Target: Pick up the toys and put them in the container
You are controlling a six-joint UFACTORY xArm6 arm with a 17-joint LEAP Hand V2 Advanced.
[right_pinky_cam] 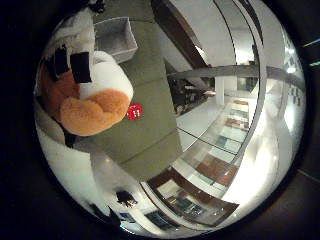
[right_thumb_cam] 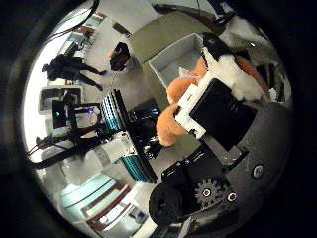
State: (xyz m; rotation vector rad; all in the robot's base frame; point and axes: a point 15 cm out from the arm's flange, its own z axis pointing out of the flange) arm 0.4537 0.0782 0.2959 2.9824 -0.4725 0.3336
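An orange and white plush toy (right_pinky_cam: 95, 105) fills much of the right little finger side palm view, close to the palm. My hand (right_pinky_cam: 75, 62) is shut on it, white and black fingers curled over its top. The right thumb side palm view shows the same toy (right_thumb_cam: 181, 94) under my fingers (right_thumb_cam: 223, 104). A pale grey rectangular container (right_thumb_cam: 178, 55) stands on the green table just beyond the toy; a pinkish-white and red item shows inside it. It also shows in the little finger side view (right_pinky_cam: 115, 35). The toy is held above the table, beside the container.
An olive green table (right_pinky_cam: 150, 70) lies under the hand. A small red round thing (right_pinky_cam: 135, 111) lies on it near the toy. A black object (right_thumb_cam: 121, 55) sits near the table's far edge. A black stand (right_thumb_cam: 69, 67) is in the room beyond.
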